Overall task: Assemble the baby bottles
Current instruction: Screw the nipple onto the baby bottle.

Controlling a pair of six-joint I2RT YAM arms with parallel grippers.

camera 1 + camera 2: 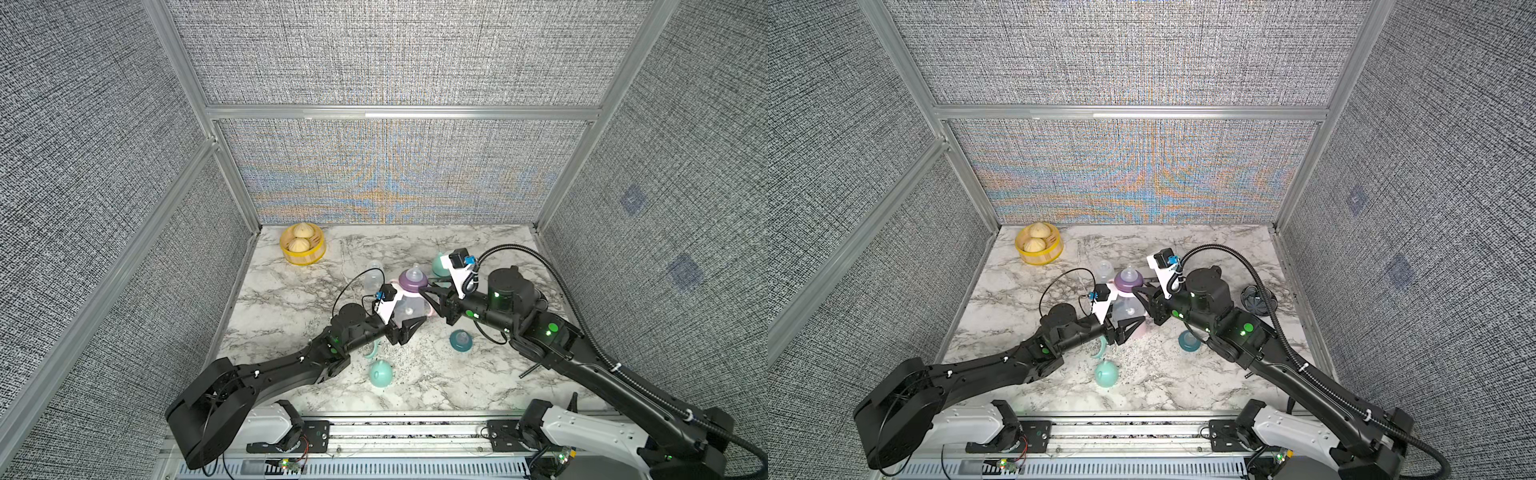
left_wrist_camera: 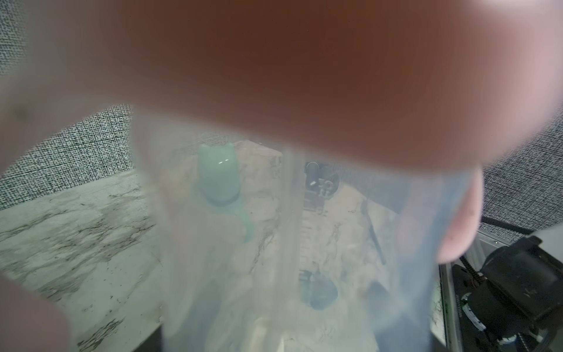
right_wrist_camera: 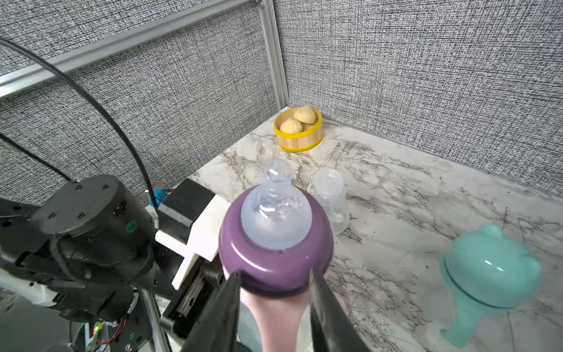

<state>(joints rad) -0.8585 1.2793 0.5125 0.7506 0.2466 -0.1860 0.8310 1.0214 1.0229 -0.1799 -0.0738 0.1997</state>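
Note:
In both top views my left gripper (image 1: 411, 326) is shut on a clear bottle (image 1: 404, 311) held above the middle of the table. The bottle carries a pink handle ring (image 1: 430, 311) and a purple nipple collar (image 1: 411, 284) with a clear nipple (image 3: 275, 213). My right gripper (image 3: 274, 274) reaches in from the right, its fingers part open close to the purple collar (image 3: 274, 262). The left wrist view is filled by the blurred bottle (image 2: 274, 243), which hides the jaws there. A second clear bottle (image 1: 373, 278) stands bare just behind.
A mint eared cap (image 1: 381, 372) lies near the front, with a mint handle ring (image 1: 371, 353) under the left arm. A teal collar with nipple (image 1: 460, 340) sits at centre right. Another mint cap (image 3: 490, 268) lies behind the right wrist. Steamer basket (image 1: 302, 243) is back left, dark bowl (image 1: 1256, 301) right.

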